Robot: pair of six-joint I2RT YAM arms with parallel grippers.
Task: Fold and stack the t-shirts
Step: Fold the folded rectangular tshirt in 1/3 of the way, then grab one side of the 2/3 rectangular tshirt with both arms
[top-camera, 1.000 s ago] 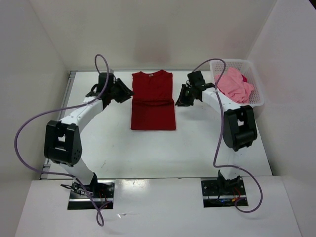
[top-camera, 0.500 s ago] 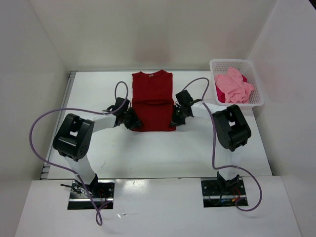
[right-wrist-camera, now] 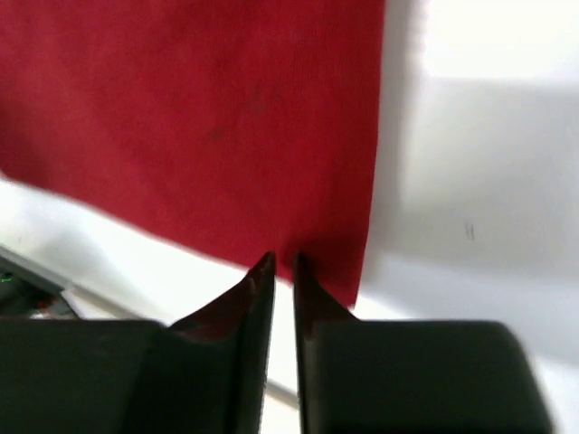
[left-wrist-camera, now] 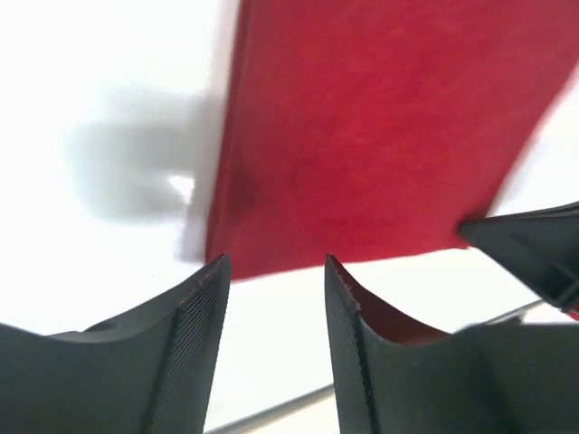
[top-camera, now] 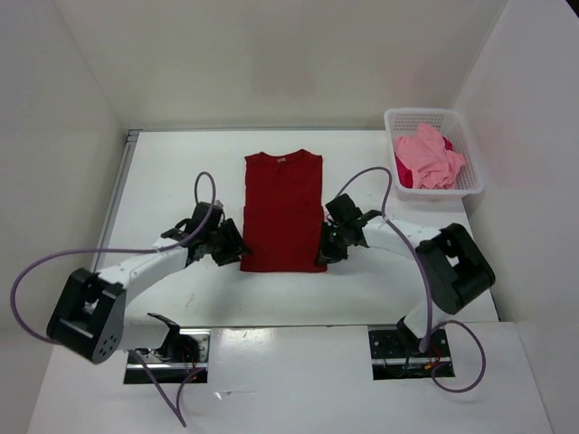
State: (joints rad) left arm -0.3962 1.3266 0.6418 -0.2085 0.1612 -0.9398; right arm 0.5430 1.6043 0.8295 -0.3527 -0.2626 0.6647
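While left claw [top-camera: 232, 246], right claw [top-camera: 323, 254] flank red t-shirt [top-camera: 282, 208] hem, basket [top-camera: 422, 112] apart.

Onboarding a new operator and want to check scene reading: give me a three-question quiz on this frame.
1. Fill in: the left gripper and right gripper sit at the ____ corners of the dark red cloth t-shirt lying flat.
2. What lies in the white plastic mesh basket? A: a light pink cloth t-shirt. B: the dark red t-shirt. C: nothing.
3. True or false: the left gripper's fingers are clamped shut.
Key: 1 near; 2 A; 3 false.
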